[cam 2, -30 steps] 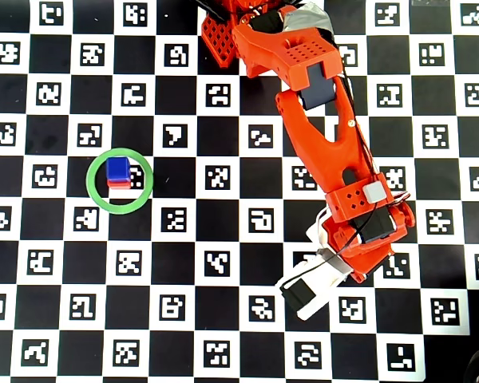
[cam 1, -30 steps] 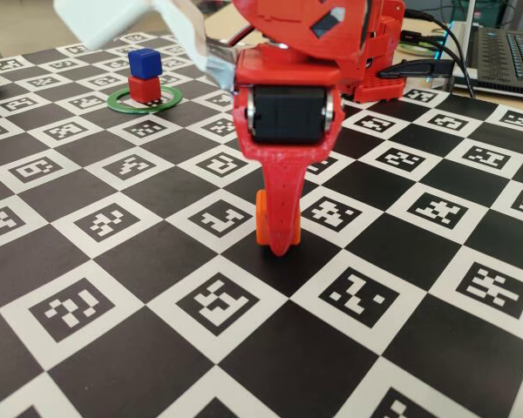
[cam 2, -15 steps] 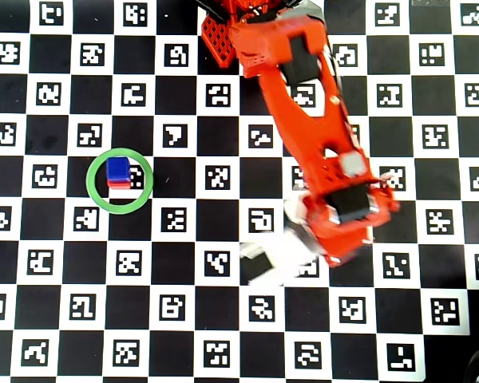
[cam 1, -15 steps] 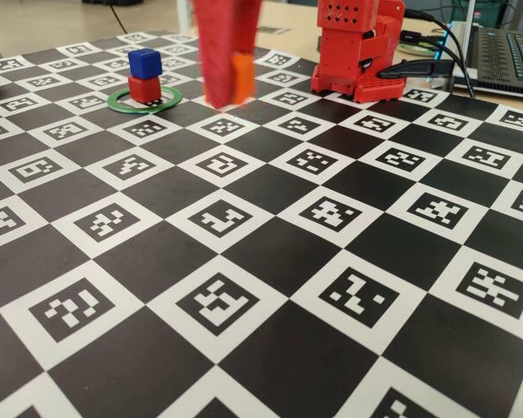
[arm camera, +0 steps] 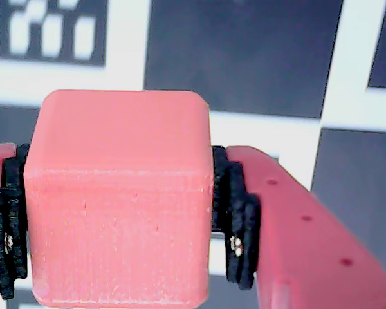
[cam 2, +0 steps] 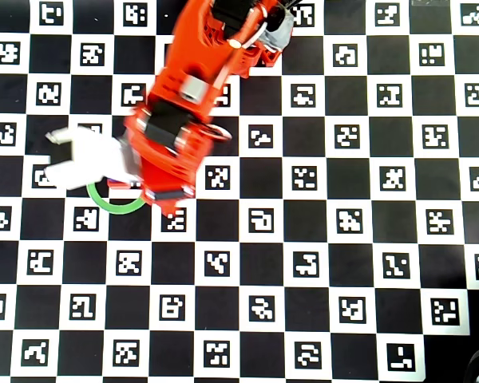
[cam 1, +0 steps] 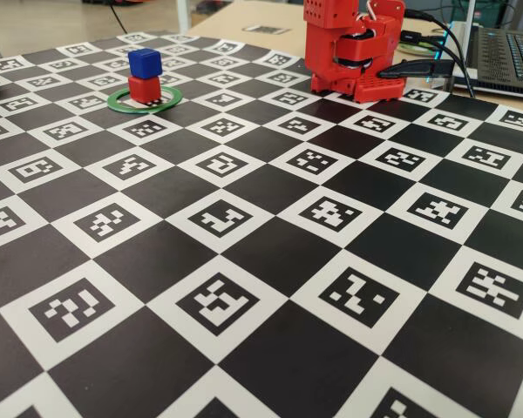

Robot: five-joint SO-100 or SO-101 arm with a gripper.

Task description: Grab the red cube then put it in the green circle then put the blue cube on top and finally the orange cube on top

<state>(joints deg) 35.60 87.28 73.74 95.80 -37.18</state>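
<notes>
In the wrist view the orange cube (arm camera: 119,199) fills most of the frame, looking washed-out pink, clamped between the gripper (arm camera: 119,225) with black pads (arm camera: 235,219) pressed against its left and right faces. The gripper is closed on the cube's width, holding it above a black-and-white checkered surface.

In the fixed view, the bench (cam 1: 270,252) spreads from the near edge as a black-and-white checkerboard, each white square printed with a blocky black marker; these are coded patterns, with no readable words or brands. Toward the far left, the green circle (cam 1: 120,105) lies flat on the board. Inside it stands the red cube (cam 1: 144,89), with the blue cube (cam 1: 145,63) squarely on top. Farther back, right of centre, is the arm's red base (cam 1: 349,48), and a laptop (cam 1: 506,57) sits at the far right edge.

In the overhead view the arm (cam 2: 191,104) reaches from the top down to the left, covering most of the green circle (cam 2: 116,207), with a white camera mount (cam 2: 84,158) at its end. The stacked cubes are hidden beneath it there.
</notes>
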